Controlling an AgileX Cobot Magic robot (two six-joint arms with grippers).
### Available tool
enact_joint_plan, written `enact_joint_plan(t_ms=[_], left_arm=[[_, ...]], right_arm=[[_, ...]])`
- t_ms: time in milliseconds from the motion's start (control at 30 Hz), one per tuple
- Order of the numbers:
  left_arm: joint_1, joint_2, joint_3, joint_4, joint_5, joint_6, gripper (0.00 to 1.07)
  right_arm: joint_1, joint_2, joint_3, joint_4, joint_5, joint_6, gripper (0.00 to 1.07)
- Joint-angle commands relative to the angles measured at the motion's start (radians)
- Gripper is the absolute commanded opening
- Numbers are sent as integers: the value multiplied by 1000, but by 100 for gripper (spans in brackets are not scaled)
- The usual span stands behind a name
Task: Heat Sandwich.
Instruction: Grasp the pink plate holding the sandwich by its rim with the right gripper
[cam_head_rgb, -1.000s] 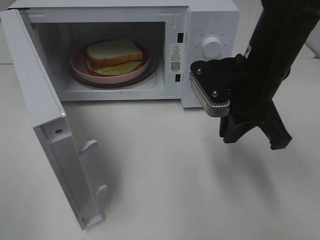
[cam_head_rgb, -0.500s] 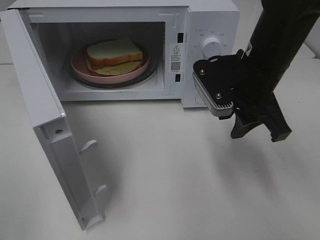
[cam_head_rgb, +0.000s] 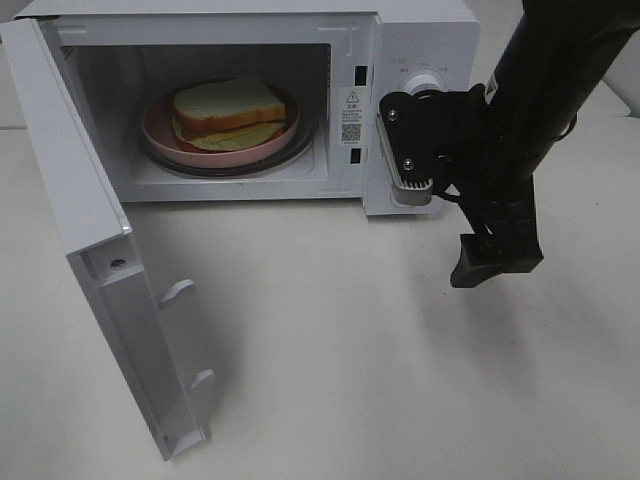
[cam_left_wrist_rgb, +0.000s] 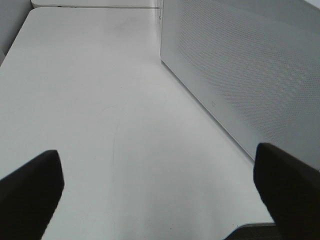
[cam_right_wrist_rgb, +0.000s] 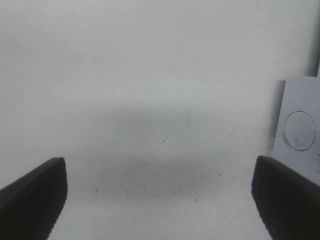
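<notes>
A sandwich (cam_head_rgb: 225, 100) of white bread with tan crust and pale yellow filling lies on a round pink plate (cam_head_rgb: 158, 135). The plate rests on the glass turntable (cam_head_rgb: 240, 168) inside an open white microwave (cam_head_rgb: 420, 30). The microwave door (cam_head_rgb: 80, 230) hangs wide open on the left side of the exterior view, and its two latch hooks (cam_head_rgb: 178, 290) point out over the table. A warning sticker (cam_head_rgb: 352, 100) sits on the frame just right of the cavity. The control dial (cam_head_rgb: 425, 75) above is partly hidden by the black right arm (cam_head_rgb: 540, 90).

The right gripper (cam_head_rgb: 495, 268) points down in front of the control panel, above the white table (cam_head_rgb: 330, 350) and clear of the oven. Its wrist camera shows the right gripper (cam_right_wrist_rgb: 159, 200) with both dark fingers (cam_right_wrist_rgb: 30, 195) spread to the picture's edges. Nothing is held between them. Bare, lightly scuffed tabletop lies beneath, and a pale panel (cam_right_wrist_rgb: 300, 130) with a circular mark shows at one side.

The left gripper (cam_left_wrist_rgb: 159, 190) does not appear in the exterior view. Its own camera shows its fingers (cam_left_wrist_rgb: 30, 190) likewise set wide apart and holding nothing. It is over the table beside a white dotted panel (cam_left_wrist_rgb: 240, 75) of the microwave. Whether that panel is the door or a side wall cannot be told. The tabletop is plain white and matte, and a pale wall stands behind the oven.
</notes>
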Motion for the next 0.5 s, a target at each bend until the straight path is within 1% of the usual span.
enact_joint_plan(t_ms=[33,100,200,300,400,500], left_arm=[[7,-7,2,0,-7,1,98],[7,-7,2,0,-7,1,98],[7,-7,2,0,-7,1,98],[7,-7,2,0,-7,1,98],[7,-7,2,0,-7,1,98],[7,-7,2,0,-7,1,98]], right_arm=[[-1,-10,-3,0,0,5,95],[-1,-10,-3,-12,0,3,91],[-1,-10,-4,-27,-11,3,89],[6,-10,-8,-27,-21,2,88],[43,-10,-8,-68,-63,2,88],[58,-10,-8,-76,-92,1,87]])
